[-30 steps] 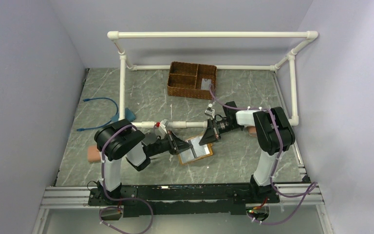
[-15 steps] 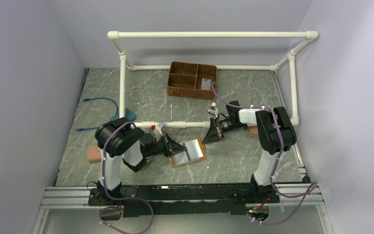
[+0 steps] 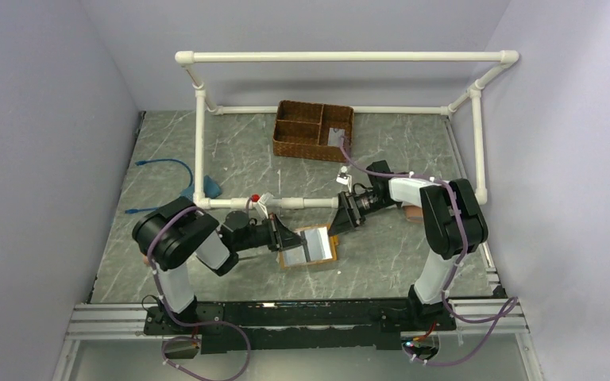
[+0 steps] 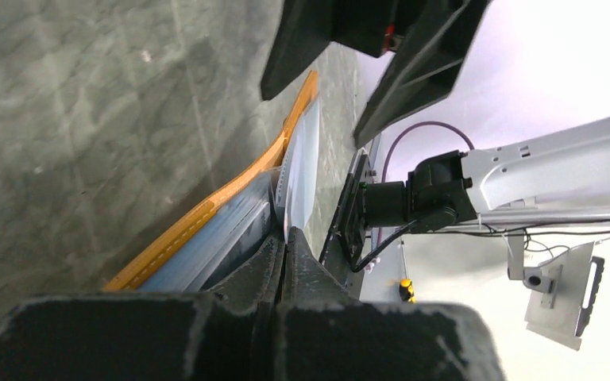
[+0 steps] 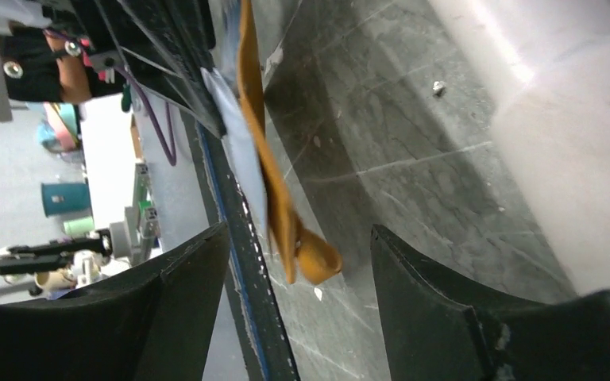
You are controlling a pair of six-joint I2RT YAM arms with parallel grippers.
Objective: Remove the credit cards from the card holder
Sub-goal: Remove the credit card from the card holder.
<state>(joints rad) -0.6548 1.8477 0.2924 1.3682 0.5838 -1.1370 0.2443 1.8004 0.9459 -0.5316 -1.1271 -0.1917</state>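
Note:
The mustard-orange card holder (image 3: 310, 248) is held open just above the table, pale blue-grey inside up. My left gripper (image 3: 287, 239) is shut at its middle. In the left wrist view a thin pale sheet (image 4: 302, 171) rises from the closed jaws beside the orange edge (image 4: 206, 213); whether it is a credit card or an inner flap I cannot tell. My right gripper (image 3: 335, 225) stands open at the holder's far right corner. In the right wrist view the orange snap tab (image 5: 311, 258) sits between the spread fingers without touching them. A pale grey card (image 3: 335, 136) lies in the basket.
A brown wicker basket (image 3: 302, 141) with compartments stands at the back. A white pipe frame (image 3: 294, 203) crosses the table just behind both grippers, close to the right one (image 5: 540, 119). A blue cable (image 3: 159, 165) lies at the left.
My right gripper was shut at the holder's far right corner and has opened and let go. The holder has shifted left and towards me with my left gripper, which stays shut.

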